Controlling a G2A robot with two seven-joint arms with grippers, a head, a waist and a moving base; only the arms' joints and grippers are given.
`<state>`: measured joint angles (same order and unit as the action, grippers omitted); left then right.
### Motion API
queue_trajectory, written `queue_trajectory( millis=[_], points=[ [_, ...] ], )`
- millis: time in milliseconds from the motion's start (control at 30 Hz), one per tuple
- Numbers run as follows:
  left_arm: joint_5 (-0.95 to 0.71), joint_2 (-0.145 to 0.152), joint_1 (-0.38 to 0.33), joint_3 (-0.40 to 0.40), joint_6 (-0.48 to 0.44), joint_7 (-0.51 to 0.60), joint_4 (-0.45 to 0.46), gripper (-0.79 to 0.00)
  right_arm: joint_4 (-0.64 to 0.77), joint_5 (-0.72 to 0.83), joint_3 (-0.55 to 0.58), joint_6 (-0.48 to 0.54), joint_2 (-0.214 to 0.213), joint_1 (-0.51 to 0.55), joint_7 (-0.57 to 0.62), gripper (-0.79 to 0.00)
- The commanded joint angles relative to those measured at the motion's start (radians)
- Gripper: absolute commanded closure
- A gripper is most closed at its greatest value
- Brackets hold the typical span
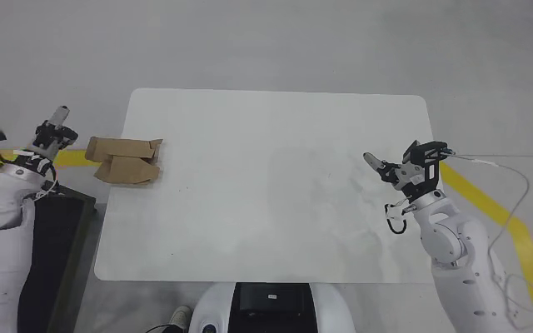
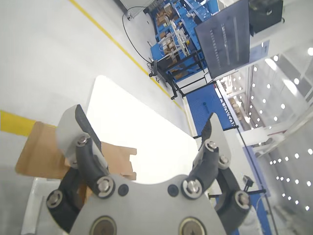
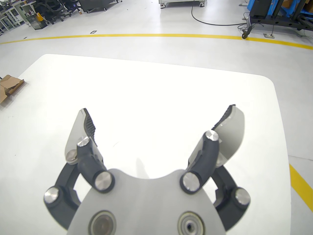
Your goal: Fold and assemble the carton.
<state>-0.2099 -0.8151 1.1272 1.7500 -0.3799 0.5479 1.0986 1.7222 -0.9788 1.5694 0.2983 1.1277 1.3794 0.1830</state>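
A flat brown carton [image 1: 125,160] lies unfolded at the table's left edge, partly hanging over it; it also shows as brown card [image 2: 39,152] [image 3: 8,86] in both wrist views. My left gripper [image 1: 55,123] hangs off the table to the left of the carton, open [image 2: 144,121] with nothing between its fingers. My right gripper [image 1: 385,171] is over the table's right side, far from the carton, open [image 3: 159,113] and holding nothing.
The white table [image 1: 275,191] is bare between the carton and the right gripper. Yellow floor tape [image 1: 479,196] runs past both table ends. A dark block [image 1: 50,250] sits below the left arm beside the table.
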Motion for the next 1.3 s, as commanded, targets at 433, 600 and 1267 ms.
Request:
queue_trajectory(
  millis=[433,600,1267],
  points=[
    [-0.103,-0.017,0.126,0.030,0.098,-0.048,-0.132,-0.785,0.000,0.000,0.000,0.000,0.000,0.000,0.000,-0.785],
    [-0.079,-0.025,0.145,0.002,0.113,-0.050,-0.181,-0.785,0.000,0.000,0.000,0.000,0.000,0.000,0.000,-0.785],
    [-0.139,-0.096,-0.133,-0.187,0.059,0.039,-0.437,-0.785,0.000,0.000,0.000,0.000,0.000,0.000,0.000,-0.785]
  ],
)
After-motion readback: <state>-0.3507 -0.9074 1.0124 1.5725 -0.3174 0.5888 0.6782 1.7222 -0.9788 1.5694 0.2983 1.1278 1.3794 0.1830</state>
